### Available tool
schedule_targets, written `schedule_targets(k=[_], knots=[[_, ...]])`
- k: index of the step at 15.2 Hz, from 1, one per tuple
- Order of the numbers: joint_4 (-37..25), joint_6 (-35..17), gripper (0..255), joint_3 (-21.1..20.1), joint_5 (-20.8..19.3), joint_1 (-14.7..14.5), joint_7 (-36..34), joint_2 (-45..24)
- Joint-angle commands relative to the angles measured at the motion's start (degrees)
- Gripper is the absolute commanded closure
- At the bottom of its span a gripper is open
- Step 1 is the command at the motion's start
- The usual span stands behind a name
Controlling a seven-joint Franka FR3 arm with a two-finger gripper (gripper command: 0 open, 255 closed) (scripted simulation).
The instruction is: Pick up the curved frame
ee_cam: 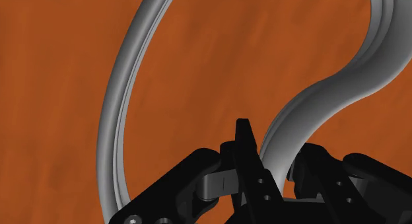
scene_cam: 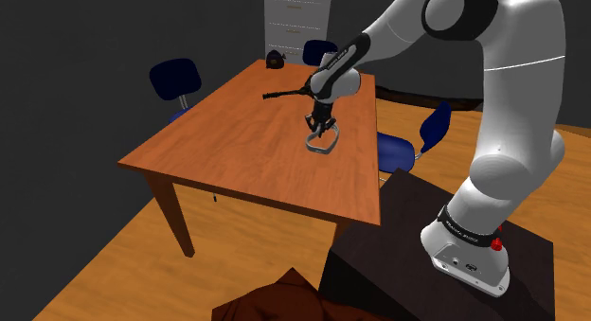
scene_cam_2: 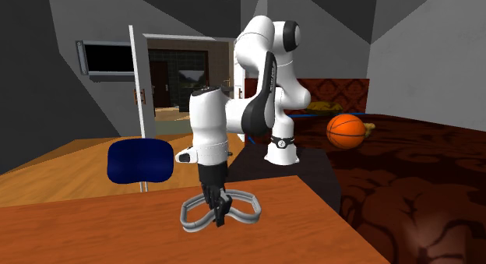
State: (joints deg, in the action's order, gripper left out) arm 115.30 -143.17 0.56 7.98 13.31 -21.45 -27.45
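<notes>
Right under my wrist, my gripper (ee_cam: 277,160) is pinched onto the narrow bridge of the curved frame (ee_cam: 122,104). It is a smooth grey band that swings out into a wide loop over the orange-brown table (ee_cam: 59,90). The second exterior view gives me its whole shape: two rounded loops lying flat near the table's edge, with me clamped at the middle. The shoulder view adds blue chairs (scene_cam: 175,80) around the table. Farther off in the second exterior view sits an orange ball (scene_cam_2: 346,131).
</notes>
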Motion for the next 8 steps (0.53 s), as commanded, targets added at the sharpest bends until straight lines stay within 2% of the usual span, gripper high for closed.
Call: schedule_targets(k=[1,8], knots=[[0.1,1.1,255,0.1,-0.1,0.0,-0.1,1.2],[-0.1,5.2,255,0.4,-0.7,-0.2,-0.8,5.2]])
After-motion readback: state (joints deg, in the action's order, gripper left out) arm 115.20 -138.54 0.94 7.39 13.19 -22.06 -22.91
